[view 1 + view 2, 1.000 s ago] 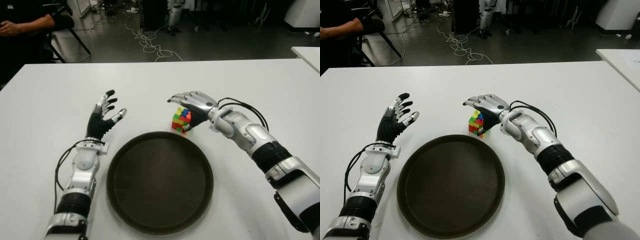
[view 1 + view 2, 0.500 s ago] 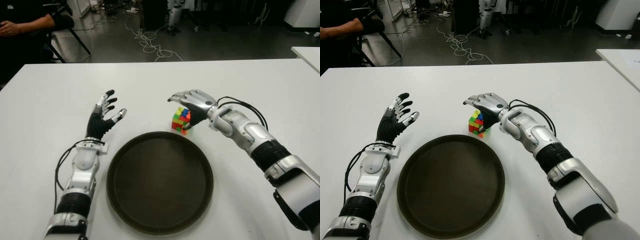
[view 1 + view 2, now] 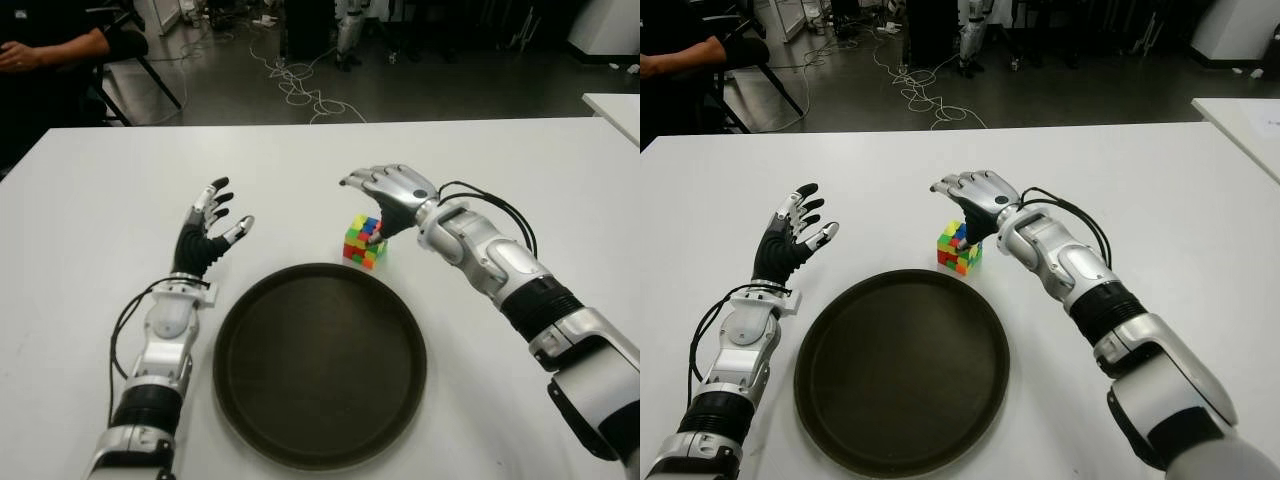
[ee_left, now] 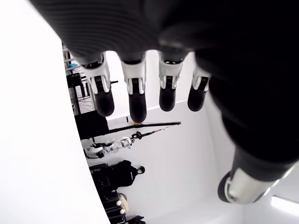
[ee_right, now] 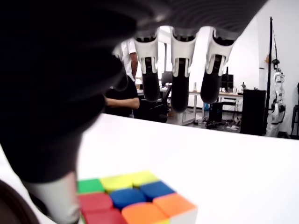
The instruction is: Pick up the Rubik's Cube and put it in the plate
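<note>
In the left eye view you see a small, many-coloured Rubik's Cube point(image 3: 365, 241) sitting on the big white table point(image 3: 90, 210), just beyond the far rim of the round, dark brown plate point(image 3: 320, 365). The cube is not in the plate. Your right hand point(image 3: 390, 200) hovers over the cube with its silver fingers point(image 3: 362, 180) stretched out above it, and its thumb reaches down by the cube's right side. You cannot tell from here if the thumb touches the cube. Your left hand point(image 3: 208, 235) shows to the left of the plate, held up with its fingers spread wide and nothing in it. At the far left corner a person's arm point(image 3: 55, 48) in a dark sleeve shows beside a black chair point(image 3: 130, 60), and grey cables point(image 3: 295, 85) lie on the floor behind the table. The right eye view shows the same things. In the left wrist view you see four dark fingertips point(image 4: 135, 100) pointing straight out, apart from the thumb point(image 4: 243, 182), holding nothing. In the right wrist view the cube point(image 5: 133, 196) sits on the table below the hand, three fingers point(image 5: 180, 95) hang in the air well above it, and the thumb point(image 5: 53, 196) comes down right beside it, so the hand has not closed on the cube.
</note>
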Action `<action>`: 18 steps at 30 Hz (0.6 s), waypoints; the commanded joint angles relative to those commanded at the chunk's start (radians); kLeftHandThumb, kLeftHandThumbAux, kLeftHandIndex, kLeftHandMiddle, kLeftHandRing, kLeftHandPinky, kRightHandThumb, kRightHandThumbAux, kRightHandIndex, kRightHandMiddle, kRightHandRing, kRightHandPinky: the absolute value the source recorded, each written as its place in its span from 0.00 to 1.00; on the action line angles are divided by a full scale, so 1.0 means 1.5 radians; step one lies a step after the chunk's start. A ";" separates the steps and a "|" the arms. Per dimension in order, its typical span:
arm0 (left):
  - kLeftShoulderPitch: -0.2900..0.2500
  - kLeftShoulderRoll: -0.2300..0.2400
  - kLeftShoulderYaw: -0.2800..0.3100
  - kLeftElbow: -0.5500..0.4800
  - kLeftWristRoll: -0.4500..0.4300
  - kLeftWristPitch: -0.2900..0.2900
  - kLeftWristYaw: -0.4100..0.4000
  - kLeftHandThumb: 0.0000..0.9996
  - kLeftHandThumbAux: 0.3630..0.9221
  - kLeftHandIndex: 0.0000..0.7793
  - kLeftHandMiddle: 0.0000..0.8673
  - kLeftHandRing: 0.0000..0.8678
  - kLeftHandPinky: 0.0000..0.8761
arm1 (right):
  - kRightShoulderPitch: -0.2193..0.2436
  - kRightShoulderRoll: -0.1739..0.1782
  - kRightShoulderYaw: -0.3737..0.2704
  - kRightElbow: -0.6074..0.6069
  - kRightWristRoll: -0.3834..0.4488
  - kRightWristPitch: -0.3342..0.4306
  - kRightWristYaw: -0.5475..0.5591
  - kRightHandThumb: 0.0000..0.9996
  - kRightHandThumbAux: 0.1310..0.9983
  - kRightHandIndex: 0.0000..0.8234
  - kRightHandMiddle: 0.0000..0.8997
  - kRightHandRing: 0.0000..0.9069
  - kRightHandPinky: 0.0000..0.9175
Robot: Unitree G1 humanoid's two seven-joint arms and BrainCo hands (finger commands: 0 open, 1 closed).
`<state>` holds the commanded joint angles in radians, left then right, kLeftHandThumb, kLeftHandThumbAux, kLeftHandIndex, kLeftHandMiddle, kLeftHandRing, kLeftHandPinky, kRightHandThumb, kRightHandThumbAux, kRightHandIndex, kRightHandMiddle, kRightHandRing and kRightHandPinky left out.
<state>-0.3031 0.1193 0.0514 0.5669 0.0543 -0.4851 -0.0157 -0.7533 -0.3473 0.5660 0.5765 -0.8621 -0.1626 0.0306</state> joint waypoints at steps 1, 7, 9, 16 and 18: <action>0.000 0.000 0.000 0.001 0.000 -0.001 0.000 0.13 0.63 0.11 0.12 0.11 0.13 | 0.000 0.000 0.000 0.000 0.000 0.002 0.000 0.00 0.75 0.15 0.17 0.19 0.19; 0.001 -0.001 0.000 0.000 -0.001 -0.007 -0.001 0.14 0.64 0.11 0.13 0.13 0.14 | -0.001 0.002 0.002 0.005 -0.001 0.011 -0.005 0.00 0.75 0.14 0.16 0.19 0.19; 0.001 -0.001 0.000 -0.001 -0.001 -0.007 -0.001 0.14 0.64 0.11 0.13 0.13 0.14 | 0.000 0.002 0.003 0.004 0.000 0.012 -0.006 0.00 0.75 0.14 0.16 0.19 0.19; 0.000 -0.001 0.001 0.003 -0.003 -0.013 -0.003 0.15 0.68 0.11 0.12 0.12 0.13 | 0.002 0.003 0.000 0.008 0.005 0.009 -0.016 0.00 0.75 0.16 0.18 0.21 0.21; 0.000 -0.001 0.001 0.006 -0.002 -0.017 -0.001 0.15 0.68 0.11 0.12 0.12 0.13 | 0.002 0.004 0.000 0.009 0.006 0.009 -0.016 0.00 0.75 0.16 0.17 0.20 0.21</action>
<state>-0.3039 0.1182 0.0525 0.5754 0.0518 -0.5106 -0.0177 -0.7508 -0.3419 0.5664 0.5902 -0.8531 -0.1492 0.0070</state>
